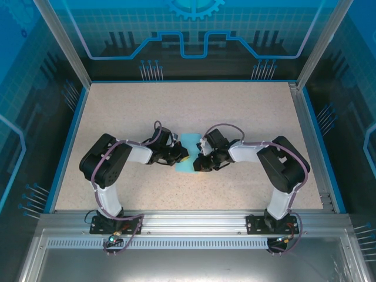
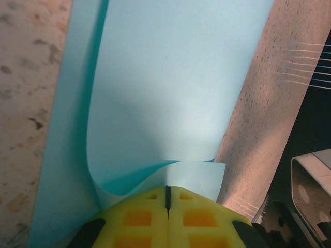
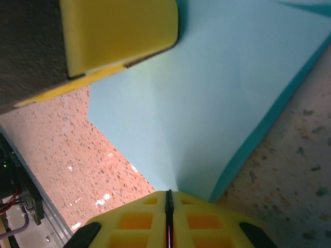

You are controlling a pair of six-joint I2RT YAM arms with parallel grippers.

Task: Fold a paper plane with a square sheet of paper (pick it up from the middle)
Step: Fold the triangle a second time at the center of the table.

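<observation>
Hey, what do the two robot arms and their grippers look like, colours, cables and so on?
The left arm and right arm have bulky black joint housings joined by white links, with dark purplish cables looping along them. The left gripper and right gripper have yellow fingers with square recesses, mounted on black bodies.

Left arm [image 1: 111, 163] and right arm [image 1: 283, 164] were both folded at the elbow, forearms reaching inward toward each other. Wrists sat low, grippers nose to nose and near each other. Left gripper [image 2: 167, 189]: yellow fingers pressed together, pinching an edge of the square sheet of paper [image 2: 170, 93]. Right gripper [image 3: 168, 194]: fingers likewise closed, only a thin seam between them, nipping the same sheet.
</observation>
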